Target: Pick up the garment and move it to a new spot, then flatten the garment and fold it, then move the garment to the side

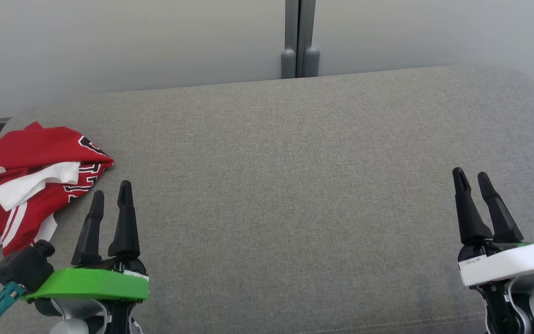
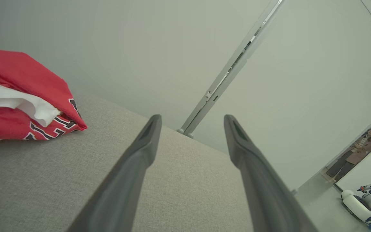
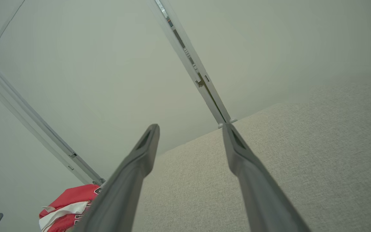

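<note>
Two grippers, each with two dark fingers spread wide and holding nothing. The left gripper is over the grey cushion. One crumpled red-and-white garment lies just to its left, not touching the fingers. The right gripper is well apart from the garment, which lies far to its left. Two grey posts stand beyond both grippers.

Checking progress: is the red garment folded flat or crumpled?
Crumpled: the garment lies bunched in uneven layers at the left end of the cushion, its white inside showing.
</note>
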Controlling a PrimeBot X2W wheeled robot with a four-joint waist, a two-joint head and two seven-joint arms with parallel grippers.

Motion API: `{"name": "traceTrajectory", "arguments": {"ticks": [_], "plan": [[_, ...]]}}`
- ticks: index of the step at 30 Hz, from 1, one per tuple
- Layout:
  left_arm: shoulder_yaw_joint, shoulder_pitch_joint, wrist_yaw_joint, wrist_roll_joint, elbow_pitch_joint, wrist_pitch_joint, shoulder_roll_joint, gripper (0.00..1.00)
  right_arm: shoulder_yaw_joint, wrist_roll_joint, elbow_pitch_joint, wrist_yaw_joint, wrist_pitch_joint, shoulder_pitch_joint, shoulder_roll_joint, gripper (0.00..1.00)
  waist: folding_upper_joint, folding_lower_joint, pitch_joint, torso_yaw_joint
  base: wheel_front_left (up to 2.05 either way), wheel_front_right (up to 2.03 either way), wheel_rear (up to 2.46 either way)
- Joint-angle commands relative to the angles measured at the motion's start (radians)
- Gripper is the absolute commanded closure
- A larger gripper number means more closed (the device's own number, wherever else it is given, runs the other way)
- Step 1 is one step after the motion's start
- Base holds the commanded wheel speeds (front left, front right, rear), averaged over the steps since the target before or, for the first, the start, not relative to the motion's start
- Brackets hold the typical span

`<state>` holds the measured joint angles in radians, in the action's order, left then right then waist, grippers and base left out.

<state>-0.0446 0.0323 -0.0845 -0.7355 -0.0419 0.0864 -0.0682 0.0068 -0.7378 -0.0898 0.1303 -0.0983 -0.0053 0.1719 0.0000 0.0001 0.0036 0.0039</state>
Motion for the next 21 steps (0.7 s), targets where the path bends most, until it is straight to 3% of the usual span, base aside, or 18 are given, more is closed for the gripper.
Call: {"name": "traceTrajectory", "arguments": {"ticks": [1, 11, 21], "plan": [[-0.011, 0.028, 0.009, 0.058, -0.009, 0.011, -0.016, 0.00, 0.010, 0.047, 0.001, 0.000, -0.011, -0.026, 0.012, 0.00, 0.0000, -0.0001, -0.001, 0.000, 0.00, 0.00, 0.00], [-0.064, 0.040, 0.062, 0.224, 0.037, 0.039, -0.040, 0.00, 0.027, 0.179, 0.061, 0.000, -0.036, -0.052, 0.012, 0.00, 0.0000, -0.0001, 0.000, 0.002, 0.00, 0.00, 0.00], [-0.110, 0.073, 0.087, 0.342, 0.102, 0.067, -0.061, 0.00, 0.019, 0.279, 0.138, 0.000, -0.062, -0.066, -0.022, 0.00, 0.0000, -0.0001, 0.000, 0.000, 0.00, 0.00, 0.00]]}}
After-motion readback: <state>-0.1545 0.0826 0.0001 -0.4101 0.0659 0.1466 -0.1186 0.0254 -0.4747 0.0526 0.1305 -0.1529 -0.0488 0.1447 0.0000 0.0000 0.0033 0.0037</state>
